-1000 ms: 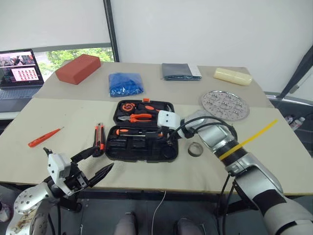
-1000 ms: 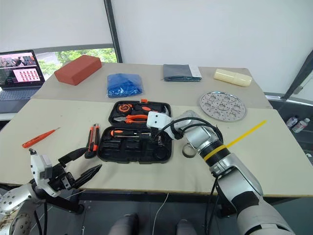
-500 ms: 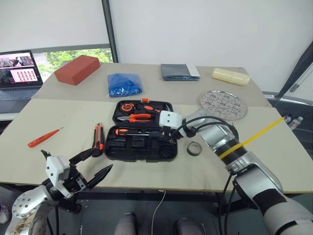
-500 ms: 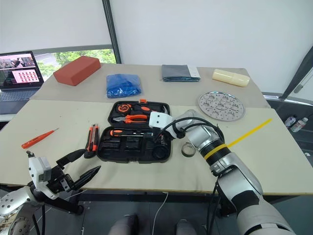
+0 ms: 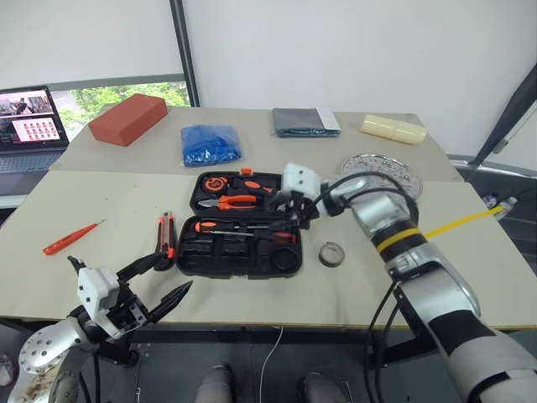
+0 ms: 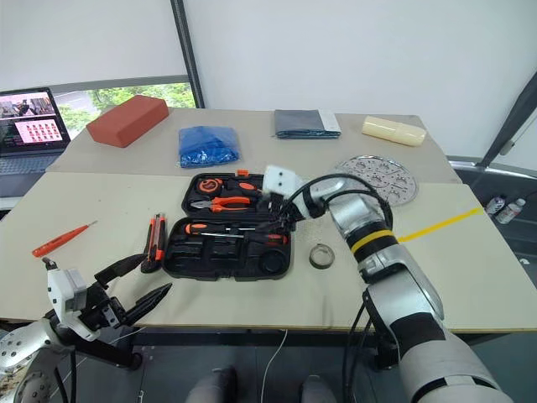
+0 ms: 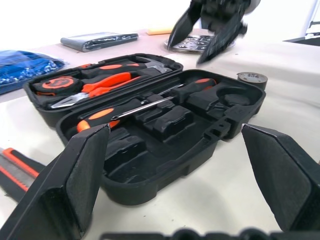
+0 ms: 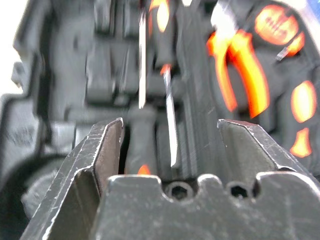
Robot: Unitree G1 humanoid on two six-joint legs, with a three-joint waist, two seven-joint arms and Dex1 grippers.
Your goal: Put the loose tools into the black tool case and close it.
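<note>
The black tool case (image 5: 239,252) lies open in the middle of the table. Two screwdrivers rest in its near half: an orange-and-black one (image 5: 220,227) and a black-handled one (image 5: 270,237). My right gripper (image 5: 295,217) hovers open above the case's right side, nothing between its fingers (image 8: 102,150). A red screwdriver (image 5: 74,238) lies on the table far left. The orange-and-black utility knife (image 5: 167,237) lies just left of the case. The grey tape roll (image 5: 332,253) sits to the case's right. My left gripper (image 5: 179,270) stands open near the table's front edge, left of the case.
Orange pliers (image 5: 231,201) and a tape measure (image 5: 220,182) sit in the case's far half. At the back are a red brick (image 5: 128,117), blue bag (image 5: 210,143), grey cloth (image 5: 306,122), pale block (image 5: 393,128), perforated metal disc (image 5: 386,172) and laptop (image 5: 29,126).
My right gripper has lifted up off the case's near half and opened, leaving the black-handled screwdriver lying in the case. My left gripper has stayed put.
</note>
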